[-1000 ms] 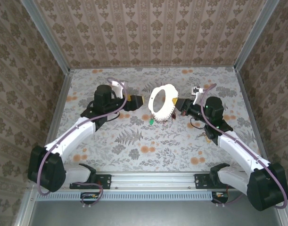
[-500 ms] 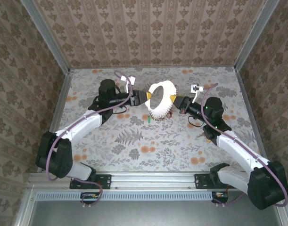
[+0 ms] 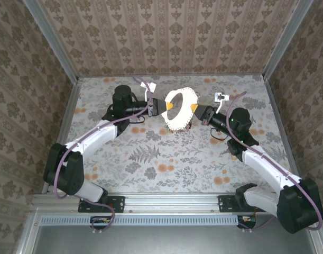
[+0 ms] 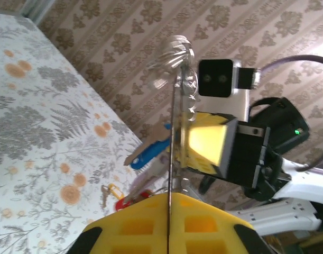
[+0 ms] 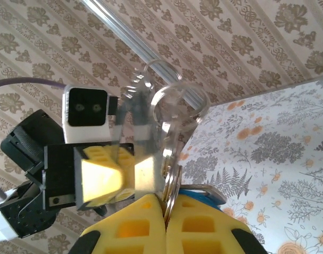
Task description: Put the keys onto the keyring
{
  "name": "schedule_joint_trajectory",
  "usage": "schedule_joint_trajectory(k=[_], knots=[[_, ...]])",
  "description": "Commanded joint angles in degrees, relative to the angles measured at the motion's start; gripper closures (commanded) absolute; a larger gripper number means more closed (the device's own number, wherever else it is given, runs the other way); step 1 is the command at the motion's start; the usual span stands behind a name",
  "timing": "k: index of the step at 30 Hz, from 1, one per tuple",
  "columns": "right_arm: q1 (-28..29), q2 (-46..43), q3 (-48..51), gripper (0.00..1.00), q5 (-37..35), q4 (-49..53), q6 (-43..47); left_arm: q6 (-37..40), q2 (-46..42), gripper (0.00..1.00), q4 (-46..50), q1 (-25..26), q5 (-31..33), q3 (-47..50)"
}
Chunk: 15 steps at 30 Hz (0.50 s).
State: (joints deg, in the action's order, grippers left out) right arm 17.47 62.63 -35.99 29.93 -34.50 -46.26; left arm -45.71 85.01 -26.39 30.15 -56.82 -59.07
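- The keyring [image 3: 186, 106] hung in the air above the middle of the patterned table [image 3: 150, 159], gripped from opposite sides by the two arms.
- The left gripper [image 3: 162, 108] had its yellow fingers pressed shut on the near rim. Seen edge-on from the left wrist, the hoop [image 4: 172, 137] ran as a hairline straight up from between the pads [image 4: 203, 227].
- The right gripper [image 5: 165, 205] was likewise clamped on the far rim, its pads meeting with the metal pinched between them.
- The keys [image 3: 178, 128] dangled in a cluster below the hoop, clear of the table. A blue head [image 4: 149, 153] and a red one [image 4: 128, 201] showed from the left wrist.
- Small silvery rings [image 5: 177, 100] stood bunched at the top of the rim. Whether the coloured keys hung on the hoop itself or on those small rings could not be told for certain.
- Judged by its thinness, the hoop was probably light and springy, liable to flex or twist if squeezed off-centre, and smooth enough to slide through flat pads.
- The rim was the only real purchase, best taken square across the pads.
- The keys looked tiny and loose, likely to swing at any jolt. Their plastic heads offered the broadest face to pinch.
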Motion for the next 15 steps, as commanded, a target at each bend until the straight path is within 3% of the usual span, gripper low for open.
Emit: schedule_joint_trajectory(k=[1,4,10,13,15], knots=[[0.5,-1.0,-1.8,0.99,-0.2,-1.5,1.5,3.3,-2.2,1.0,2.6,0.5,-1.9,-3.6],[0.5,-3.0,-1.9,0.86,-2.7,6.5,6.2,13.1,-4.4,1.0,15.7,0.3,-1.6,-7.6],[0.5,-9.0,-2.9,0.53,-13.0,28.0,20.3,45.4,-5.9,1.0,57.8,0.1,3.8,-25.0],[0.3,-11.8,-0.1,0.53,-17.7,27.5,21.6,55.2,-5.3,1.0,69.4,0.3,10.5,-31.3],[0.3,-13.8,2.8,0.54,-16.3,22.8,23.9,59.0,-5.2,1.0,73.4,0.7,13.1,-34.0]])
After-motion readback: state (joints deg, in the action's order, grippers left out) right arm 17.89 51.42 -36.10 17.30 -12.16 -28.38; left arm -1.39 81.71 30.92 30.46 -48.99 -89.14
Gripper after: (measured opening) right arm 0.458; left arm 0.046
